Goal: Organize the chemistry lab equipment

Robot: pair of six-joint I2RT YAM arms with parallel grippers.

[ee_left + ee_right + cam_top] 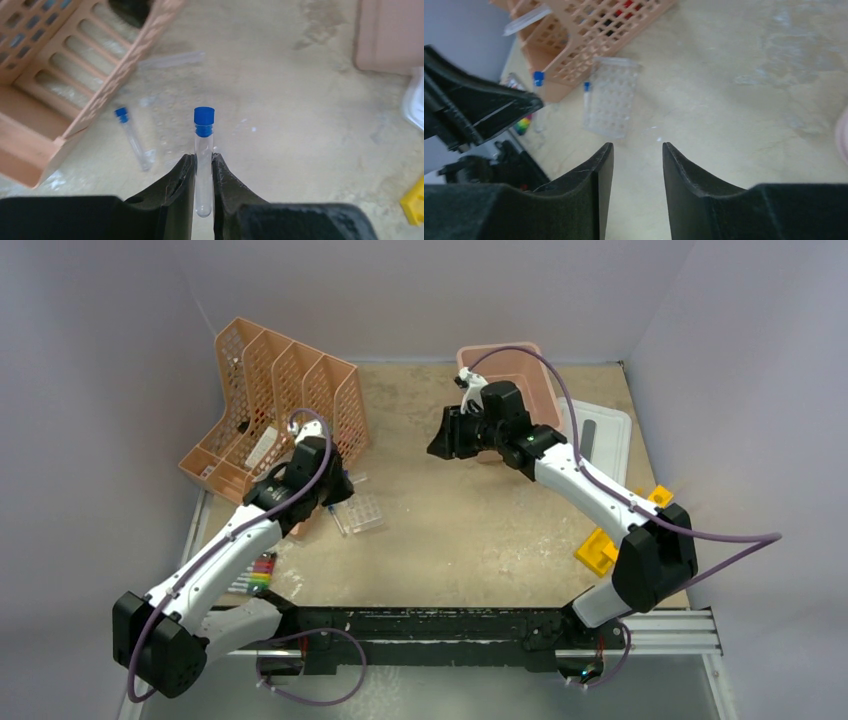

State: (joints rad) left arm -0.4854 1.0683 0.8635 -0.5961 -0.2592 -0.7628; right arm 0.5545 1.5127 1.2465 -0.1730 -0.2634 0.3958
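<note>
**Tech:** What is your left gripper (202, 159) doing?

**Robot:** It is clamped on a blue-capped tube (204, 142). My two fingers pinch the clear glass from either side. The cap sticks out past my fingertips and the rounded end sits back between them.

**Tech:** Where is that, roughly?

**Robot:** Over the left part of the table (300, 125), just off the corner of the orange organiser (130, 60). From the right wrist camera the tube looks close to upright, cap on top.

**Tech:** And the rest of the lab things?

**Robot:** The rack (610, 97) lies flat on the table near the organiser's front corner. The other tube (134, 142) lies on its side along one edge of the rack. I cannot tell whether the two touch. Something clear and thin lies farther back by the organiser wall, too blurred to name.

**Tech:** Your right gripper (637, 147)?

**Robot:** Its fingers stand apart with only bare table showing between them, so it holds nothing. It hangs in the air toward the back of the table, next to the pink bin (510, 365), and it faces the rack from well away.

**Tech:** Anything else close by?

**Robot:** The markers (258, 575) lie near the front edge, under my left arm.
</note>
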